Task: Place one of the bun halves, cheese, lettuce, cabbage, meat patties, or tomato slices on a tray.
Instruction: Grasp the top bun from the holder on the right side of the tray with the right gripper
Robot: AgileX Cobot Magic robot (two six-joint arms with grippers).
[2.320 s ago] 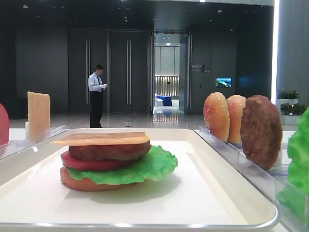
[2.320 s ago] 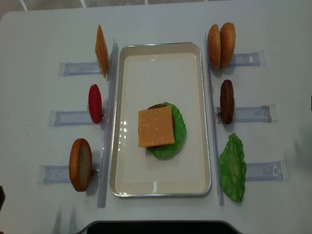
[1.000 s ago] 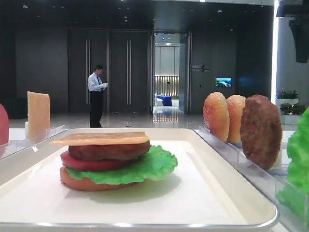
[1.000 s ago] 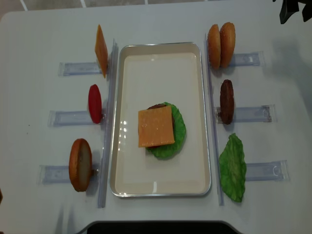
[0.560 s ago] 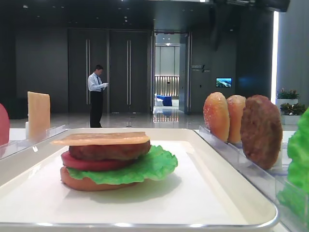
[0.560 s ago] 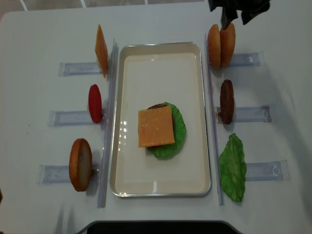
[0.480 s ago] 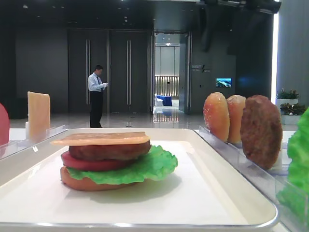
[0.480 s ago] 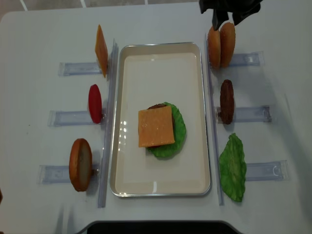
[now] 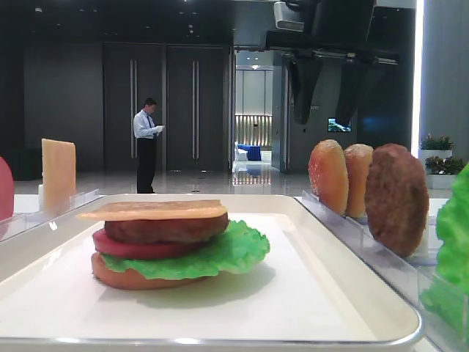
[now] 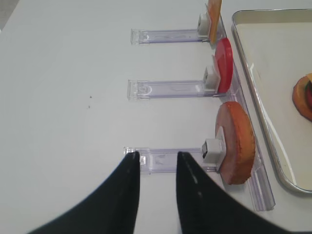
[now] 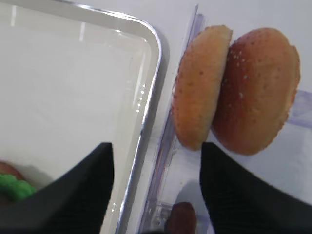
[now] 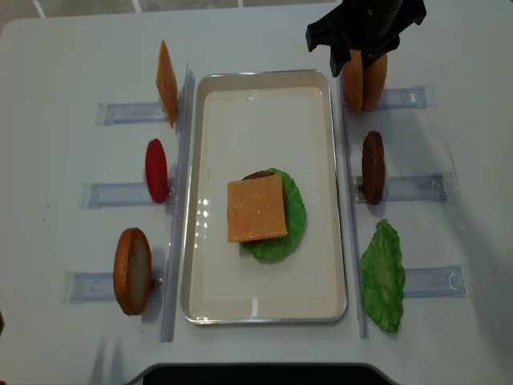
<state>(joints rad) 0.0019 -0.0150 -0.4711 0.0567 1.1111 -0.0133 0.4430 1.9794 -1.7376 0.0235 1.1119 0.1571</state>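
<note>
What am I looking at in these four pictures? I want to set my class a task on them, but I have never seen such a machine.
It is a robot with two arms, each ending in a pincer. One picture looks straight down on the table, one looks low across it, and two come from cameras on the wrists. On the white tray lies a half-built toy burger topped with cheese. Spare parts stand in clear racks beside it. The right pincer, jaws apart and holding nothing, hangs over the two bun halves. The left pincer hangs over bare table beside the left racks, empty, its jaws narrowly apart in its own wrist view.
</note>
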